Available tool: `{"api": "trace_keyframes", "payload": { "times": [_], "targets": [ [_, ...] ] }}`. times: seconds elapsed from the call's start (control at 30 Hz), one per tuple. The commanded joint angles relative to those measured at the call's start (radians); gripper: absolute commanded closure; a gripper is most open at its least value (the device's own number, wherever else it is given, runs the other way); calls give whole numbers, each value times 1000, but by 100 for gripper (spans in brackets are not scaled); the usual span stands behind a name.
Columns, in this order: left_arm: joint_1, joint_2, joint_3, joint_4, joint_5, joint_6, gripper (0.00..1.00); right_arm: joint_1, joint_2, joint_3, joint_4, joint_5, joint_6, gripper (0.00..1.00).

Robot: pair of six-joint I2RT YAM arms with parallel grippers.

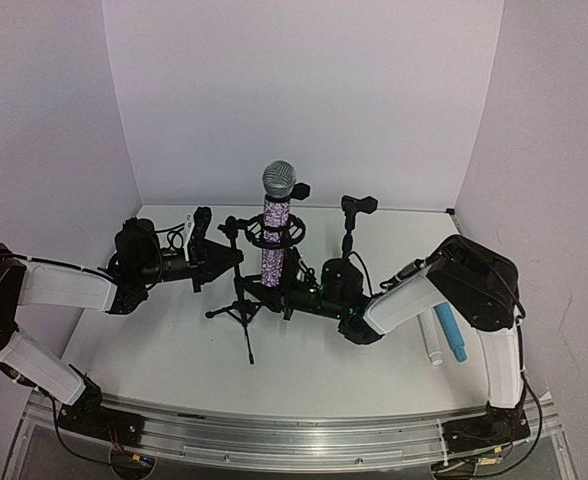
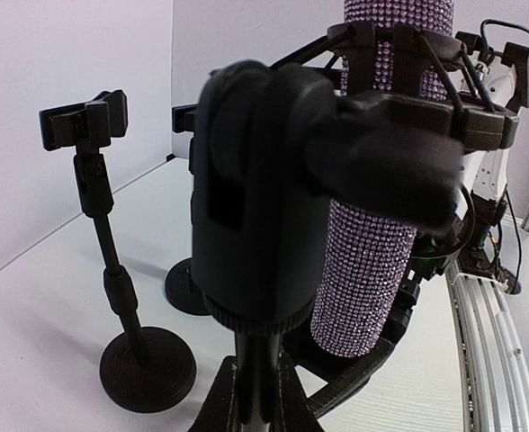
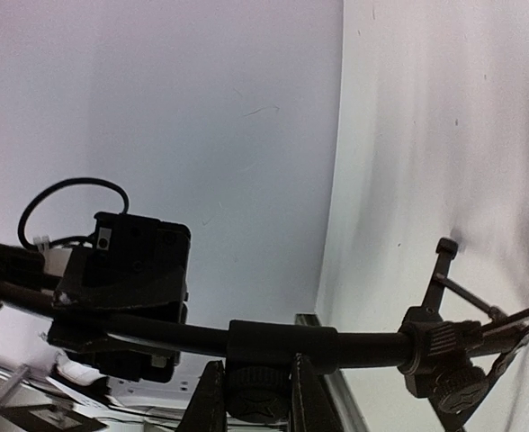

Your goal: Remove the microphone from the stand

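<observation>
The microphone (image 1: 277,215) has a grey mesh head and a purple glitter body. It stands upright in the black ring mount (image 1: 274,238) of a tripod stand (image 1: 242,312) at mid-table. My left gripper (image 1: 226,262) is shut on the stand's post just left of the microphone. In the left wrist view the left gripper (image 2: 257,396) clamps the post under the stand's black swivel head (image 2: 264,207), with the glitter body (image 2: 377,225) close on the right. My right gripper (image 1: 296,292) is shut on the stand's pole from the right, and in the right wrist view the right gripper (image 3: 257,400) closes around the pole's clamp knob (image 3: 260,396).
Two small round-base desk stands with clips stand behind, one at the back middle (image 1: 202,228) and one at the back right (image 1: 351,215); both show in the left wrist view (image 2: 112,270). A blue and a white stick lie at the right. White walls enclose the table.
</observation>
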Motion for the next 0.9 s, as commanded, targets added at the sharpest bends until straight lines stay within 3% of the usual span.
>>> {"api": "trace_keyframes", "payload": {
  "times": [0.0, 0.13, 0.4, 0.67, 0.87],
  "targets": [
    [-2, 0, 3, -14, -16, -79, 100, -14, -76, 12, -185, -19, -377, 100],
    [-1, -1, 1, -27, -16, -105, 100, -15, -95, 30, -214, -21, -741, 100],
    [-1, 0, 6, -37, -9, -116, 100, -15, -99, 41, -254, -41, -1304, 100],
    [0, 11, 4, -42, 6, -113, 100, -15, -81, 58, -311, -77, -1713, 100],
    [0, 13, -2, -32, 30, -95, 100, -14, -82, 65, -371, -46, -1917, 100]
  ]
}}
